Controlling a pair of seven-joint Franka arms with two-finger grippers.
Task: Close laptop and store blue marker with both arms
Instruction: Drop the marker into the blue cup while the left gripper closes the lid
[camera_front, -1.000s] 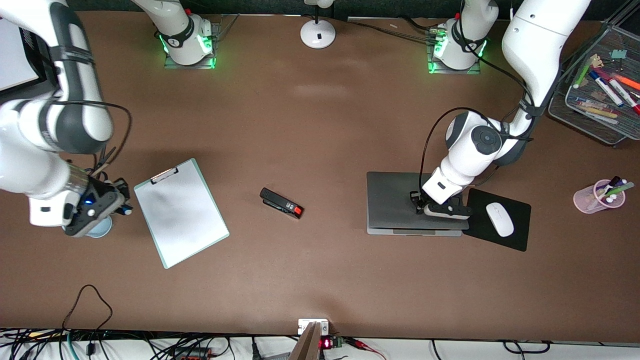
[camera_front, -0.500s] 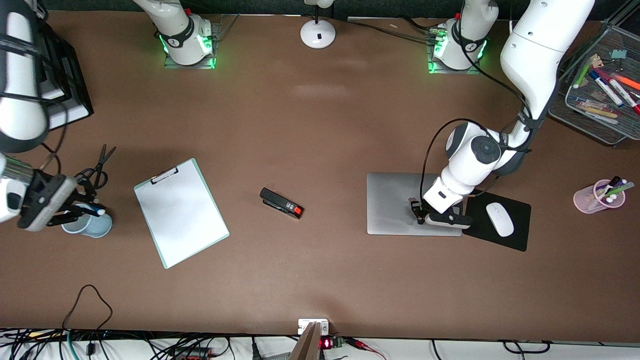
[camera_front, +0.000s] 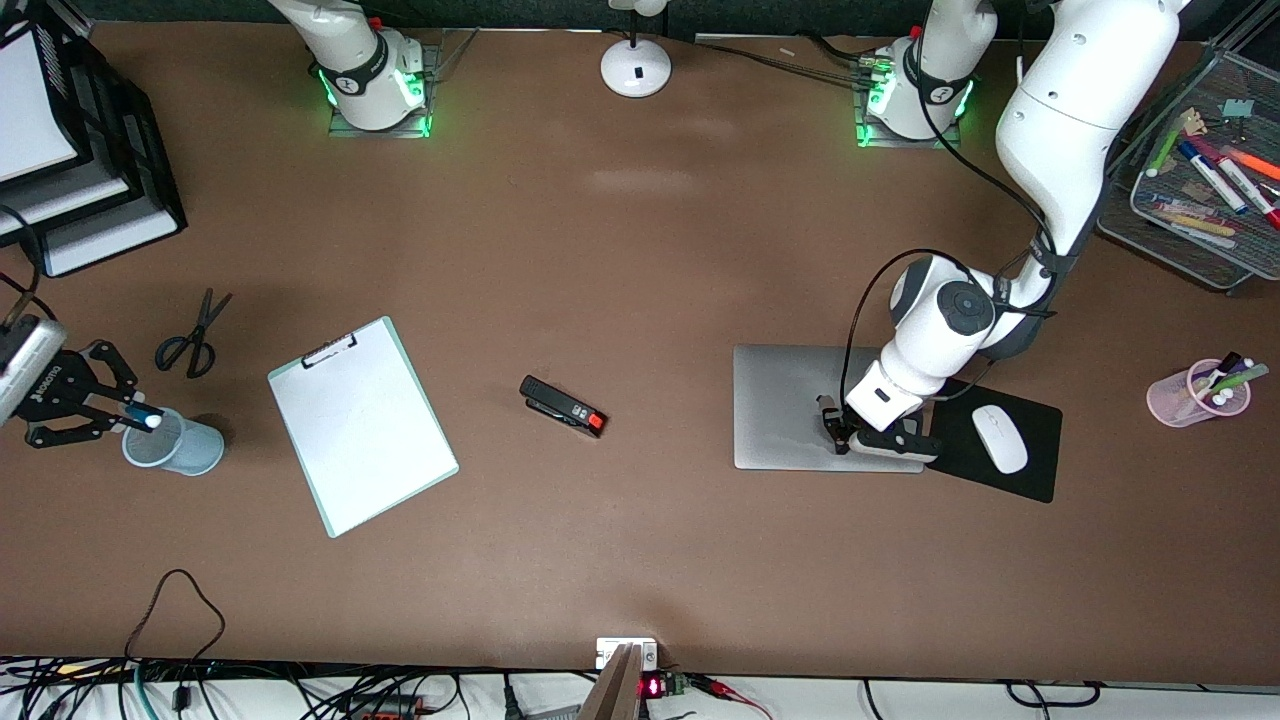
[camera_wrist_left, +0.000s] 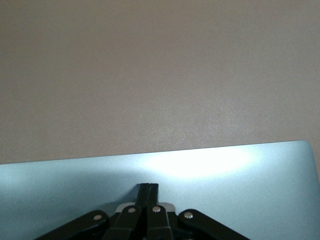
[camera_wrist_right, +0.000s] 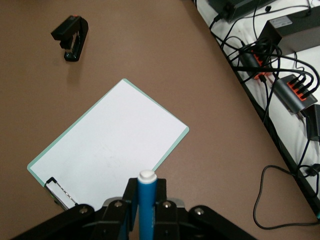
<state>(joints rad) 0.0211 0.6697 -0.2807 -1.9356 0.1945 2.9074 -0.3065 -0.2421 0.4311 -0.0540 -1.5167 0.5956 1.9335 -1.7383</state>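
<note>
The silver-grey laptop (camera_front: 790, 405) lies closed and flat on the table at the left arm's end. My left gripper (camera_front: 832, 428) is shut and empty, its tips down on the lid around the middle of its width. In the left wrist view the shut fingertips (camera_wrist_left: 148, 190) rest on the lid (camera_wrist_left: 225, 180). My right gripper (camera_front: 118, 410) is shut on the blue marker (camera_front: 138, 417) and holds it tilted over the rim of a light-blue cup (camera_front: 180, 447). In the right wrist view the marker (camera_wrist_right: 147, 200) stands between the fingers, white end out.
Scissors (camera_front: 190, 335), a clipboard (camera_front: 360, 425) and a black stapler (camera_front: 563, 405) lie along the middle. A black mouse pad (camera_front: 1035, 470) with a white mouse (camera_front: 1000, 438) sits beside the laptop. A pink pen cup (camera_front: 1198, 392), mesh tray (camera_front: 1190, 235) and paper trays (camera_front: 100, 150) stand at the ends.
The laptop lid has gone from slightly raised to flat shut under my left gripper. My right arm has swung outward toward the table's end, carrying the marker over the cup.
</note>
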